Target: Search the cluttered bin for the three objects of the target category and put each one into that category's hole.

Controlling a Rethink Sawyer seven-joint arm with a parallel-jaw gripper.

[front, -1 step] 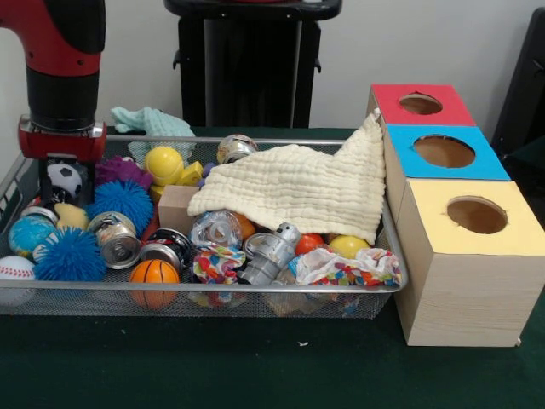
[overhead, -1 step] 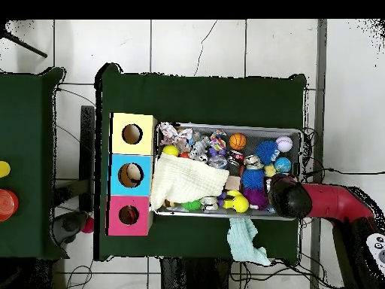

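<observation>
Currently my gripper (front, -1 step: 60,183) hangs low over the bin's (front, -1 step: 213,288) left end, close above a small soccer ball (front, -1 step: 62,177); it is spread, not pinching. Balls look like the likely targets, though that is my guess. I'd come straight down, clear of the spiky blue balls (front, -1 step: 123,203) and crushed cans (front, -1 step: 117,240) packed beside it. That ball is white with black patches, smooth and round, so it may roll. Three coloured holes (front, -1 step: 444,151) sit well right, past the cream cloth (front, -1 step: 298,187).
</observation>
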